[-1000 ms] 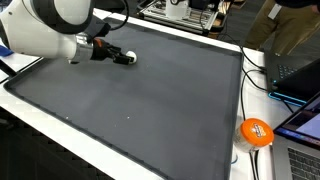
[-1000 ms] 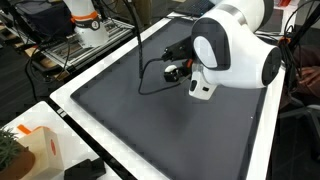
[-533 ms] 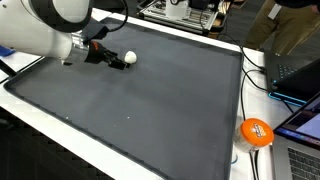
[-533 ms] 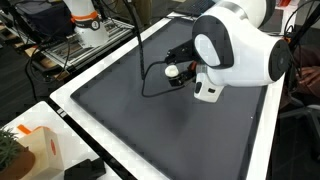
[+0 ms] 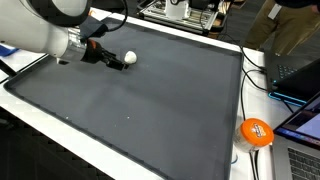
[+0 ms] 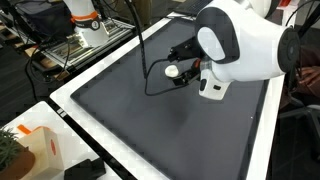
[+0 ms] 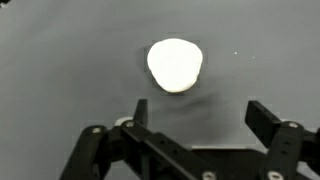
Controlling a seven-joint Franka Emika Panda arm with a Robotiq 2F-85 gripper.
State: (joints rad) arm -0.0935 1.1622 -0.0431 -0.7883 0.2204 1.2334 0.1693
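White and rounded, a small ball [image 5: 130, 59] lies on the dark grey mat [image 5: 150, 110] that covers most of the surface [image 5: 60, 124]. It sits near the middle of the mat. The ball is slightly lumpy in outline rather than perfectly round, as the wrist view [image 7: 175, 65] shows, and it throws a soft shadow onto the mat just beneath it.

Right beside the ball is the claw [image 5: 119, 60]. It is released, with both black fingers spread wide and nothing between them. In the wrist view the claw [image 7: 197, 108] points at the ball from close by, yet the fingertips [image 7: 140, 106] stop short of it and bare mat shows in the gap. The ball lies a little nearer to one finger than to the other, not quite centred in the opening. In an exterior view the claw [image 6: 179, 74] reaches the ball [image 6: 171, 71] from the side of the big white arm [image 6: 240, 45], and a black cable [image 6: 150, 82] loops down from the wrist just next to the ball.

Well apart from the ball, past the mat's edge, an orange round object [image 5: 256, 132] rests on the pale rim of the surface. A cardboard box [image 6: 40, 148] stands equally far from the ball, off the surface altogether.
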